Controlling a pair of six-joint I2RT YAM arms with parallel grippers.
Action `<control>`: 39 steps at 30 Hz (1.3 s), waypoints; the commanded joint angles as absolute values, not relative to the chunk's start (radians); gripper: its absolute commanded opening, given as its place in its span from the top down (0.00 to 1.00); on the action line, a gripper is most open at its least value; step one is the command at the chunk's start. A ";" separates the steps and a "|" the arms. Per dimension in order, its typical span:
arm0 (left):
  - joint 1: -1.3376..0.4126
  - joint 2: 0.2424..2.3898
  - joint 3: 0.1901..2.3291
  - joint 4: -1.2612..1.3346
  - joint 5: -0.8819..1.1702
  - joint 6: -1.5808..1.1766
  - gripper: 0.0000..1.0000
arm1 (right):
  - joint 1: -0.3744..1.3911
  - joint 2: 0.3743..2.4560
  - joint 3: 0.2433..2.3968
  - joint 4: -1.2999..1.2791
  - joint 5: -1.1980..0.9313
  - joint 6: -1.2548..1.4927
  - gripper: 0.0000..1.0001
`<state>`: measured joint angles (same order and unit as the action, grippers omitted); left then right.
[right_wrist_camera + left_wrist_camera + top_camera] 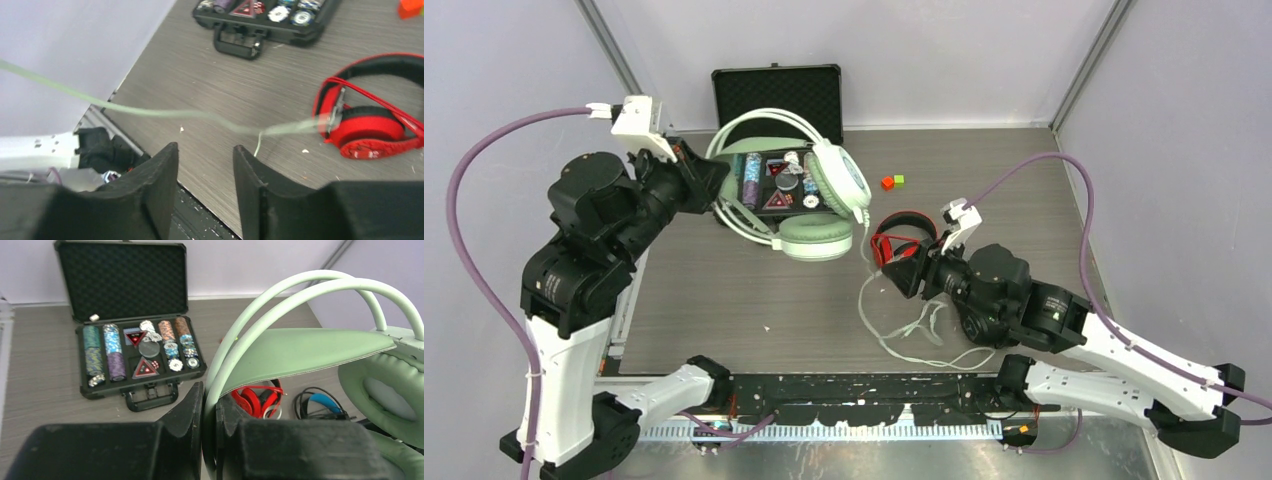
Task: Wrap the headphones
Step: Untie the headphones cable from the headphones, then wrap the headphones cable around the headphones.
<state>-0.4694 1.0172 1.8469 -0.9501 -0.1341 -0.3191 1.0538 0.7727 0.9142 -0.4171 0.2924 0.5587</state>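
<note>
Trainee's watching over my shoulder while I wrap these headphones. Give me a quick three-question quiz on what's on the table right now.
1. True or false: the left gripper is clamped on the headband of the mint-green headphones.
2. Short answer: what fills the open black case?
3. Which lies closest to the open right gripper? A the red headphones; B the mint-green headphones; C the black case.
Key: 1 true; 2 poker chips; 3 A.
</note>
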 commanded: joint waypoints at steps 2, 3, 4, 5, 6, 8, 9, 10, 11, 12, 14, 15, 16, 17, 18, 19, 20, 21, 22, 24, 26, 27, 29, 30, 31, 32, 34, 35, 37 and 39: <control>-0.468 1.013 1.814 -0.866 0.032 -0.446 1.00 | 1.056 0.716 0.907 -0.205 0.096 0.423 0.43; -0.468 1.017 1.801 -0.859 0.049 -0.457 1.00 | 1.057 0.701 0.881 -0.155 0.052 0.395 0.41; -0.468 1.017 1.793 -0.852 0.058 -0.467 1.00 | 1.057 0.690 0.852 -0.107 0.024 0.367 0.39; -0.468 1.016 1.786 -0.836 0.068 -0.480 1.00 | 1.057 0.679 0.810 -0.055 -0.014 0.338 0.37; -0.468 1.014 1.782 -0.820 0.081 -0.489 1.00 | 1.056 0.671 0.779 0.000 -0.044 0.313 0.36; -0.468 1.017 1.789 -0.803 0.100 -0.508 1.00 | 1.057 0.662 0.722 0.097 -0.084 0.244 0.35; -0.468 1.024 1.801 -0.802 0.108 -0.512 1.00 | 1.056 0.660 0.699 0.138 -0.104 0.221 0.35; -0.468 1.034 1.815 -0.804 0.122 -0.516 1.00 | 1.056 0.661 0.682 0.178 -0.128 0.204 0.35; -0.468 1.045 1.830 -0.809 0.133 -0.519 1.00 | 1.056 0.666 0.669 0.207 -0.153 0.190 0.35; -0.468 1.056 1.843 -0.814 0.143 -0.521 1.00 | 1.055 0.674 0.658 0.239 -0.180 0.177 0.35; -0.468 1.070 1.862 -0.819 0.150 -0.523 1.00 | 1.056 0.697 0.643 0.284 -0.234 0.163 0.36; -0.468 1.073 1.868 -0.816 0.148 -0.523 1.00 | 1.057 0.710 0.641 0.292 -0.256 0.163 0.36; -0.468 1.076 1.870 -0.813 0.148 -0.523 1.00 | 1.057 0.721 0.640 0.294 -0.272 0.163 0.36; -0.468 1.077 1.874 -0.811 0.149 -0.524 1.00 | 1.056 0.728 0.639 0.294 -0.287 0.164 0.37; -0.467 1.082 1.879 -0.808 0.152 -0.525 1.00 | 1.056 0.737 0.637 0.296 -0.297 0.167 0.37; -0.468 1.086 1.885 -0.807 0.153 -0.522 1.00 | 1.056 0.740 0.633 0.297 -0.306 0.169 0.38; -0.468 1.091 1.889 -0.808 0.152 -0.516 1.00 | 1.057 0.738 0.631 0.295 -0.305 0.171 0.39; -0.468 1.093 1.895 -0.810 0.148 -0.505 1.00 | 1.057 0.730 0.630 0.286 -0.276 0.172 0.40; -0.468 1.094 1.897 -0.810 0.145 -0.493 1.00 | 1.056 0.719 0.630 0.268 -0.236 0.172 0.40; -0.468 1.096 1.903 -0.820 0.129 -0.472 1.00 | 1.056 0.679 0.638 0.201 -0.143 0.170 0.41; -0.468 1.100 1.911 -0.838 0.097 -0.454 1.00 | 1.055 0.617 0.637 0.155 -0.082 0.169 0.39; -0.468 1.101 1.915 -0.847 0.081 -0.449 1.00 | 1.056 0.585 0.634 0.142 -0.074 0.165 0.38; -0.468 1.105 1.923 -0.857 0.061 -0.440 1.00 | 1.057 0.524 0.619 0.134 -0.093 0.163 0.36; -0.468 1.106 1.926 -0.859 0.057 -0.438 1.00 | 1.056 0.501 0.612 0.132 -0.115 0.165 0.35; -0.468 1.107 1.929 -0.858 0.054 -0.439 1.00 | 1.057 0.481 0.607 0.133 -0.138 0.169 0.35; -0.468 1.111 1.930 -0.856 0.054 -0.440 1.00 | 1.057 0.469 0.606 0.133 -0.161 0.175 0.34; -0.468 1.117 1.933 -0.850 0.061 -0.446 1.00 | 1.056 0.471 0.616 0.132 -0.209 0.185 0.34; -0.468 1.118 1.932 -0.846 0.067 -0.449 1.00 | 1.056 0.482 0.621 0.135 -0.232 0.189 0.34; -0.468 1.118 1.928 -0.833 0.082 -0.462 1.00 | 1.056 0.517 0.632 0.148 -0.267 0.197 0.34; -0.468 1.116 1.918 -0.819 0.102 -0.476 1.00 | 1.056 0.563 0.636 0.175 -0.285 0.200 0.35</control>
